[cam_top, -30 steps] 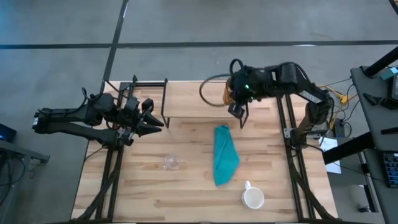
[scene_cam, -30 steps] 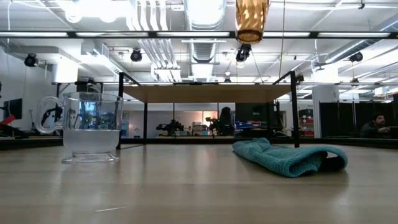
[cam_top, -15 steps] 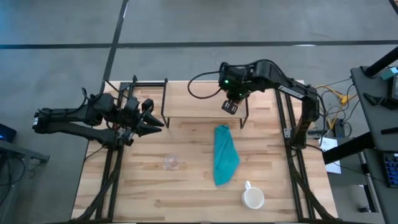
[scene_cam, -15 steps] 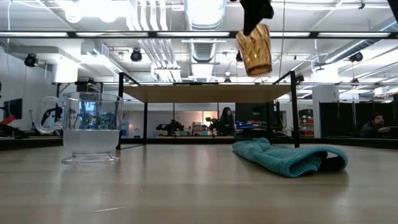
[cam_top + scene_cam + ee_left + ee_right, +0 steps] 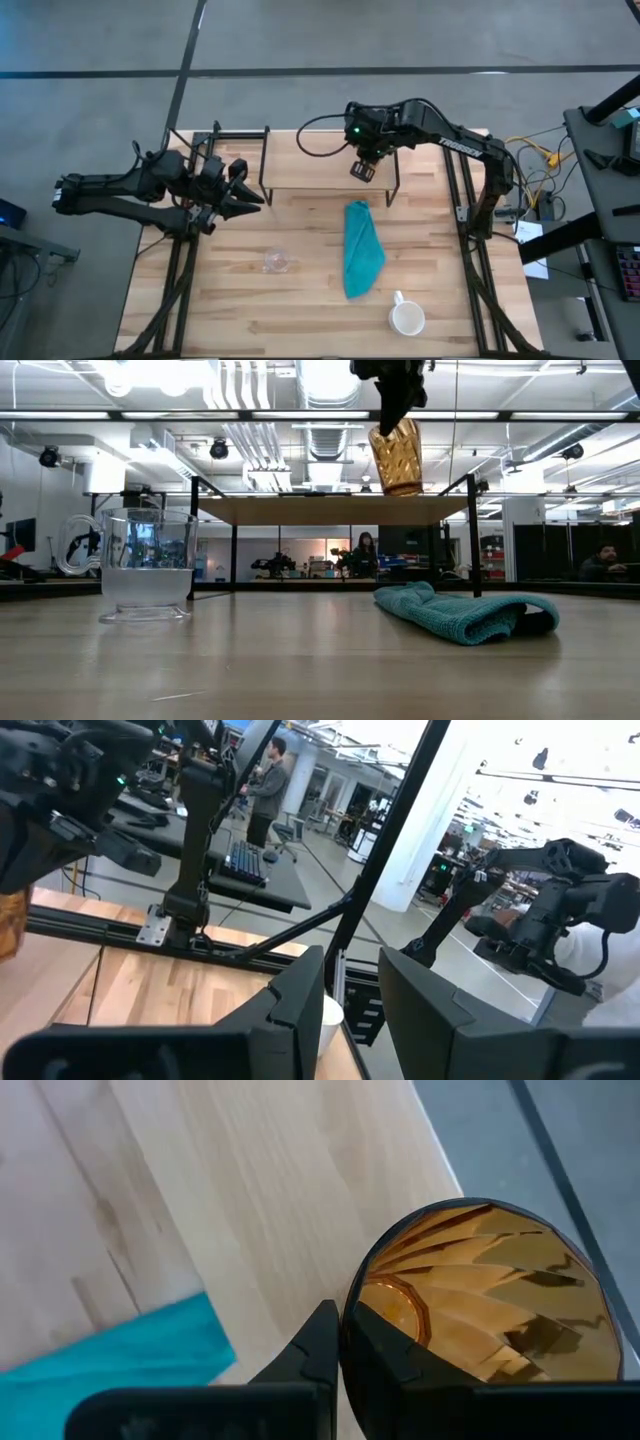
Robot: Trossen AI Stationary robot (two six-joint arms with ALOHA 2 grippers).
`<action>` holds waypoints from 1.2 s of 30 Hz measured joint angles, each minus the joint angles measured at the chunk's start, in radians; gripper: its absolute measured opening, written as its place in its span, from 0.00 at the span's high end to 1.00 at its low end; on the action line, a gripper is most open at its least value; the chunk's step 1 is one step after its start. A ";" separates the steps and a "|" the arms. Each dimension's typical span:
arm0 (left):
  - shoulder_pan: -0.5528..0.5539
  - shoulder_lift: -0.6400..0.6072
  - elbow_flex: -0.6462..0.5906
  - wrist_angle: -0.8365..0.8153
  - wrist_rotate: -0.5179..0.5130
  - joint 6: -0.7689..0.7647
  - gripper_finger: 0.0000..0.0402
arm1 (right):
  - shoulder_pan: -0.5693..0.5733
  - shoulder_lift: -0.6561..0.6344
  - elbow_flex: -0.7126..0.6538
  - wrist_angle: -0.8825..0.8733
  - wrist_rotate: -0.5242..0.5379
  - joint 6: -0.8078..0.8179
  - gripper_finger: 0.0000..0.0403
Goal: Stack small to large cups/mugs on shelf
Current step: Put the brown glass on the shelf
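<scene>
The right gripper (image 5: 398, 400) is up in the air over the shelf (image 5: 325, 160). Its fingers are pressed together on the rim of the amber cup (image 5: 396, 457), one finger inside the cup and one outside. The cup hangs just over the right part of the shelf board. In the low view its bottom looks very close to the board, but you cannot tell if it touches. The cup is tilted a little. In the right wrist view you look down into the open cup (image 5: 482, 1292), and you can see the ribbed sides and the round bottom.

The shelf is a light wooden board on thin black legs. It stands at the back of the bench (image 5: 300, 310).

The left gripper (image 5: 246, 196) waits at the left side of the bench, beside the left end of the shelf. Its fingers (image 5: 285, 1010) are spread apart and hold nothing.

The clear glass (image 5: 276, 262) stands upright on the bench, in front of the shelf and to the left. In the low view it is big and near the camera (image 5: 147, 564).

The white mug (image 5: 406, 318) stands near the front edge of the bench, on the right. Its handle points toward the back.

A teal cloth (image 5: 362, 249) lies in a long bunch between the glass and the mug, in front of the shelf.

A person (image 5: 361, 551) stands far back in the room, past the bench.
</scene>
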 joint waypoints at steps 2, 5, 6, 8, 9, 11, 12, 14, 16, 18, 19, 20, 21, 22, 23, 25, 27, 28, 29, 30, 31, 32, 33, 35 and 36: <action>0.000 0.000 0.000 0.000 0.000 0.000 0.79 | -0.001 0.000 -0.001 -0.006 0.000 0.001 0.97; 0.000 0.004 0.000 0.001 0.000 0.000 0.79 | -0.003 0.000 -0.001 -0.012 -0.001 0.016 0.97; 0.000 0.004 0.000 0.001 0.000 0.000 0.79 | -0.005 0.000 -0.001 -0.011 -0.001 0.023 0.97; 0.000 0.008 0.000 0.000 0.000 0.000 0.79 | -0.006 0.000 -0.001 -0.012 0.000 0.039 0.97; 0.000 0.010 0.000 0.001 0.000 0.000 0.79 | -0.006 0.000 -0.001 -0.011 0.000 0.042 0.97; 0.000 0.011 0.000 0.000 0.000 0.000 0.79 | -0.005 0.000 -0.001 -0.011 -0.001 0.043 0.97; 0.000 0.013 0.000 -0.002 0.000 0.000 0.79 | -0.005 0.000 -0.001 -0.011 -0.001 0.043 0.97; 0.000 0.017 0.000 0.002 0.000 0.000 0.79 | -0.005 0.000 -0.001 -0.011 -0.001 0.050 0.97; 0.000 0.018 0.000 0.000 0.000 0.000 0.79 | -0.005 0.000 -0.001 -0.012 -0.004 0.062 0.97; 0.000 0.023 0.000 0.006 0.000 0.000 0.79 | -0.005 0.000 -0.002 -0.011 -0.005 0.065 0.97; 0.000 0.023 0.000 0.004 0.000 0.000 0.79 | -0.005 0.000 -0.002 -0.012 -0.006 0.066 0.97; 0.000 0.023 0.000 0.003 0.000 0.000 0.79 | -0.005 0.000 -0.002 -0.011 -0.008 0.067 0.97; 0.000 0.024 0.000 0.003 0.000 0.000 0.79 | -0.005 0.000 -0.004 -0.011 -0.009 0.073 0.97; 0.000 0.026 0.000 0.005 0.000 0.000 0.79 | -0.005 0.000 -0.007 -0.011 -0.009 0.078 0.97; 0.000 0.026 0.000 0.005 0.000 0.000 0.79 | -0.005 0.000 -0.010 -0.011 -0.010 0.084 0.97; 0.000 0.026 0.000 0.004 0.000 0.000 0.79 | -0.005 0.000 -0.018 -0.007 -0.010 0.084 0.97; 0.000 0.026 0.000 0.004 0.000 0.000 0.79 | -0.005 0.000 -0.028 -0.005 -0.011 0.087 0.97; -0.001 0.026 0.000 0.005 0.000 0.000 0.79 | -0.005 0.000 -0.034 -0.004 -0.011 0.089 0.97; -0.001 0.024 0.000 0.004 0.000 0.000 0.79 | -0.005 0.000 -0.042 0.000 -0.011 0.090 0.97; -0.001 0.024 0.000 0.004 0.000 0.000 0.79 | -0.005 0.000 -0.050 0.004 -0.011 0.091 0.97; -0.001 0.024 0.000 0.004 0.000 0.000 0.79 | -0.005 0.000 -0.058 0.010 -0.011 0.091 0.97; -0.001 0.024 0.000 0.004 0.000 0.000 0.79 | -0.005 0.000 -0.063 0.015 -0.011 0.091 0.97; -0.001 0.023 0.000 0.004 0.000 0.000 0.79 | -0.005 0.000 -0.068 0.021 -0.008 0.091 0.97; -0.001 0.022 0.000 0.004 0.000 0.000 0.79 | -0.005 -0.001 -0.078 0.029 -0.008 0.091 0.97; -0.001 0.021 0.000 0.004 0.000 0.000 0.79 | -0.005 -0.001 -0.084 0.038 -0.008 0.090 0.97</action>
